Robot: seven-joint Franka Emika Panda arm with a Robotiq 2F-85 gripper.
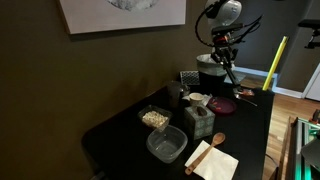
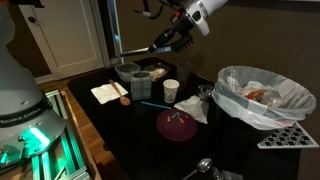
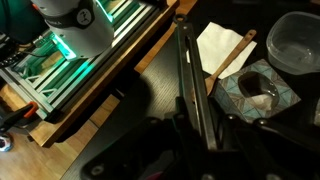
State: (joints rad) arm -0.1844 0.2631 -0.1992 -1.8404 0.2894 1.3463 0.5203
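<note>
**Pincer raised over the bench, clamped on a long silver pair of tongs**

The pincer hangs well above the end of the bench where the pot stands, its jaws drawn narrow around the upper end of a pair of tongs. From that grip the tongs' long axis slants down and away. In the wrist view it runs straight out from the pincer, with its far end in the air near the bench's edge, just beside the white napkin and the wooden spoon. A patterned box and a clear tub lie further out on that side. The pair of tongs looks slim, straight and shiny silver; the shape of its tip cannot be made out.
</note>
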